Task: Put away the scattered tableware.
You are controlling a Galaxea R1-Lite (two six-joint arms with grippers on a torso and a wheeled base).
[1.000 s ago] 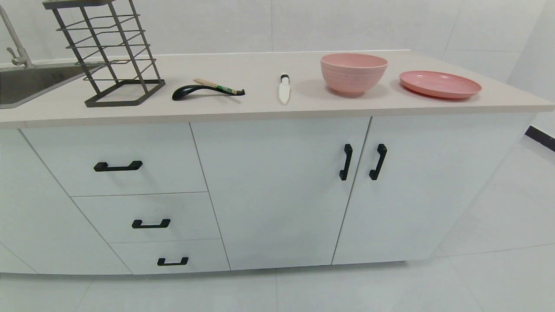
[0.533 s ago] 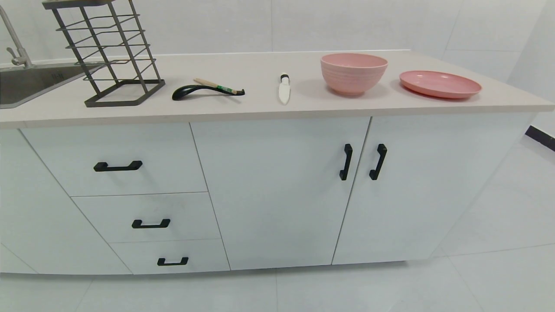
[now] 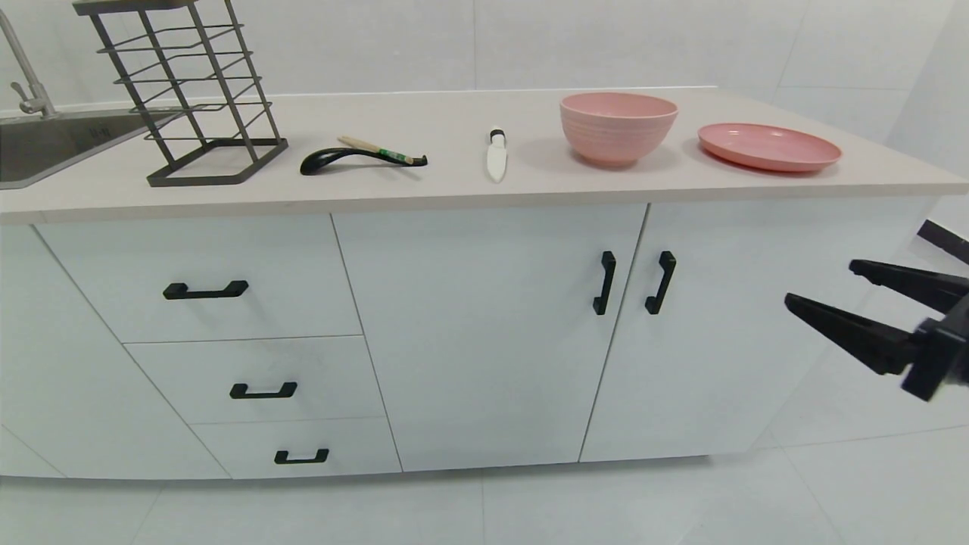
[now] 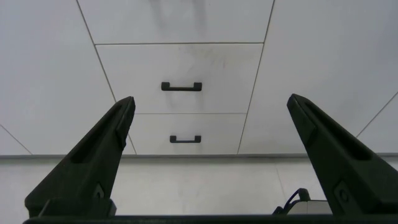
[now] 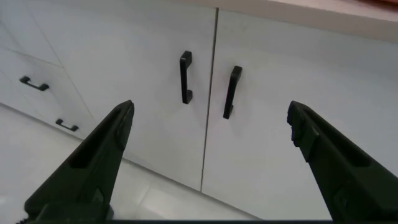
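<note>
Nothing is being held; this is looking like the opening approach. The right gripper [image 3: 820, 281], fingers spread wide, is hovering at the frame's right edge, level with the cabinet handles [image 3: 603, 282]. The left gripper [image 4: 210, 102], likewise spread, is facing the drawers [image 4: 181, 86]. The spoon [image 3: 333, 157], knife [image 3: 496, 155], bowl [image 3: 617, 127] and plate [image 3: 768, 145] are lying across the upper frame on the counter [image 3: 454, 193], the knife closest to its front edge. The next move is probably calling for opening a door, and floor room is looking ample.

The pale counter [image 3: 439, 113] carries, left to right, a dark wire rack [image 3: 193, 182], a black spoon [image 3: 333, 159] crossing a wooden stick [image 3: 375, 149], a white knife [image 3: 496, 157], a pink bowl [image 3: 618, 127] — and, just beside it, a pink plate [image 3: 768, 146]
</note>
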